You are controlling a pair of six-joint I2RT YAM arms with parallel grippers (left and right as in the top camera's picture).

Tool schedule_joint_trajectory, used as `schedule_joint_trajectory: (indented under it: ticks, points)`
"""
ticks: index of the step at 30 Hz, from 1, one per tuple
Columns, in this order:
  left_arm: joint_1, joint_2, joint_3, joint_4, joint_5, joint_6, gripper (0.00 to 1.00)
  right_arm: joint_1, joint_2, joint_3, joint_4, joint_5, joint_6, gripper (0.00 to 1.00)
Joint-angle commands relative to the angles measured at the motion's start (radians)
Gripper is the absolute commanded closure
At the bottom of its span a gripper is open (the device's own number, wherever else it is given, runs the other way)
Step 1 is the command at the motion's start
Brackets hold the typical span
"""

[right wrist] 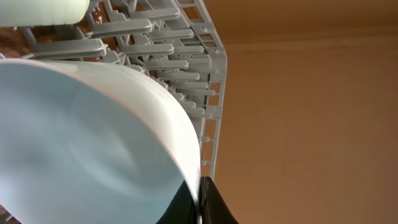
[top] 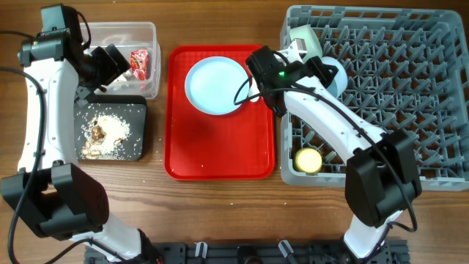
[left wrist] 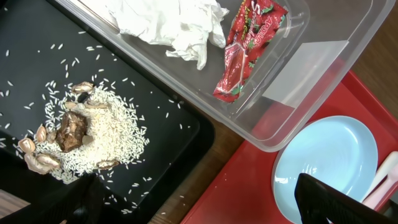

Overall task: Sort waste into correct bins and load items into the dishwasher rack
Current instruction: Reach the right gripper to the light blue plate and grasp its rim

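Observation:
My right gripper point(top: 320, 70) is shut on the rim of a light blue bowl point(top: 337, 79) at the grey dishwasher rack's point(top: 410, 88) left side. The wrist view shows the fingers point(right wrist: 199, 202) pinching the bowl's point(right wrist: 81, 143) edge. A second bowl point(top: 303, 38) and the yellow cup point(top: 308, 159) sit in the rack. My left gripper point(top: 117, 64) hangs open and empty point(left wrist: 199, 208) over the edge between the clear tub point(left wrist: 292, 118) and the black tray point(left wrist: 174, 118). The tub holds the napkin point(left wrist: 168, 22) and the red wrapper point(left wrist: 249, 46). Rice and scraps point(left wrist: 87, 134) lie in the black tray.
A flat red tray point(top: 220, 150) lies in the middle with the light blue plate point(top: 215, 86) on it. A white utensil handle point(left wrist: 385, 180) rests at the plate's edge. Stray rice grains lie on the wooden table point(top: 220, 213).

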Motion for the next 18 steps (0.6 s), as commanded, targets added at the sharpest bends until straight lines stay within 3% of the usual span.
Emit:
schedule_joint_trajectory:
  ticks: [1,6,18]
  points:
    - [0.000,-0.016,0.014,0.003,-0.010,-0.010,0.00,0.013,0.024,-0.007,0.000,-0.035,0.014,0.95]
    - [0.000,-0.016,0.014,0.003,-0.010,-0.010,0.00,0.051,0.024,-0.007,-0.029,-0.175,-0.060,0.95]
    - [0.000,-0.016,0.014,0.003,-0.010,-0.010,0.00,0.144,0.023,-0.007,-0.035,-0.317,-0.055,0.54]
